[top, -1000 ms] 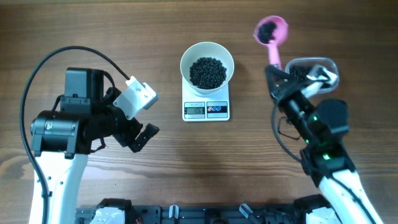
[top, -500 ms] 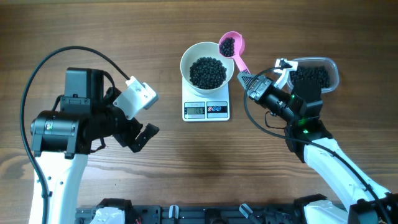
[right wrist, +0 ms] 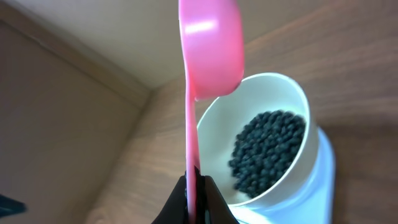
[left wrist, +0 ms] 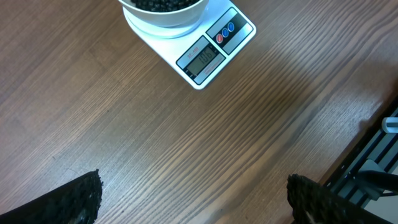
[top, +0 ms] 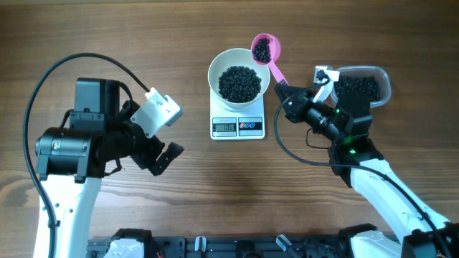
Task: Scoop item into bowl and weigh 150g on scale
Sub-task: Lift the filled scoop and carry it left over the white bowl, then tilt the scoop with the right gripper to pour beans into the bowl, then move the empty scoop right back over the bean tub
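The right gripper (top: 282, 86) is clamped on the thin handle of the pink scoop (top: 267, 44), the left gripper (left wrist: 196, 202) gaping idle; the loaded cup hangs at the far rim of the bowl (top: 214, 66) on the scale (top: 238, 127); tipped here, beans (top: 262, 51) could scatter onto the table (top: 143, 43), or overshoot the weight.

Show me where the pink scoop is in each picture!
Overhead: the pink scoop is at top centre, by the upper-right rim of the white bowl.
Left wrist: not in it.
Right wrist: the pink scoop is at top middle, with its handle running straight down.
Shared landmark: the white bowl of black beans shows in all three views.
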### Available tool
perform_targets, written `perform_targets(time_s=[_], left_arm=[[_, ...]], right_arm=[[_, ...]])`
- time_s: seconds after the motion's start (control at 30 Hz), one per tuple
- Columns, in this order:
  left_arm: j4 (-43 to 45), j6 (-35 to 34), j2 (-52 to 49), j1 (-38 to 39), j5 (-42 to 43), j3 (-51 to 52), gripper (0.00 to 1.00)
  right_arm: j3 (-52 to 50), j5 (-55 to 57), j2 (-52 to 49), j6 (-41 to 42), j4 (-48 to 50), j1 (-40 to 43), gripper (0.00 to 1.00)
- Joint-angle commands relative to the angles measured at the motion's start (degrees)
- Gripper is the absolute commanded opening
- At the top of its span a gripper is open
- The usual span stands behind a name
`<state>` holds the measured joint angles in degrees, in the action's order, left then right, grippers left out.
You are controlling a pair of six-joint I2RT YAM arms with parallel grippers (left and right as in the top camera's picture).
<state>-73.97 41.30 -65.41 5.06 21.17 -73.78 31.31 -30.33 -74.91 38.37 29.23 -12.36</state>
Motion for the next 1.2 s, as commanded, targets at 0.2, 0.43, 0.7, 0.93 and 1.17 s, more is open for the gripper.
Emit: perform_targets(time_s=[0.2,0.43,0.7,0.93,1.17], left_arm=[[0.0,-0.2,0.5,-0.5,1.3,-0.3,1.0],[0.0,-0.2,0.5,-0.5,1.3,-0.3,1.0],[0.0,-0.2,0.5,-0.5,1.3,-0.3,1.0],[0.0,-0.2,0.5,-0.5,1.3,-0.3,1.0],[0.0,-0.2,0.5,-0.5,1.3,-0.3,1.0]], right_arm=[[0.7,8.2,-0.3,-16.5,-1.5,-3.7,0.05],[0.7,15.2,-0.3,-25.2,-4.8,-6.8,0.05],[0.7,22.6,-0.3,-34.2,-6.1,-11.7,0.05],[0.7,32.3,-0.3,-42.4,-6.4,-14.5,0.05],[0.7,34.9,-0.3,-47.5,-6.4,-14.8,0.04]])
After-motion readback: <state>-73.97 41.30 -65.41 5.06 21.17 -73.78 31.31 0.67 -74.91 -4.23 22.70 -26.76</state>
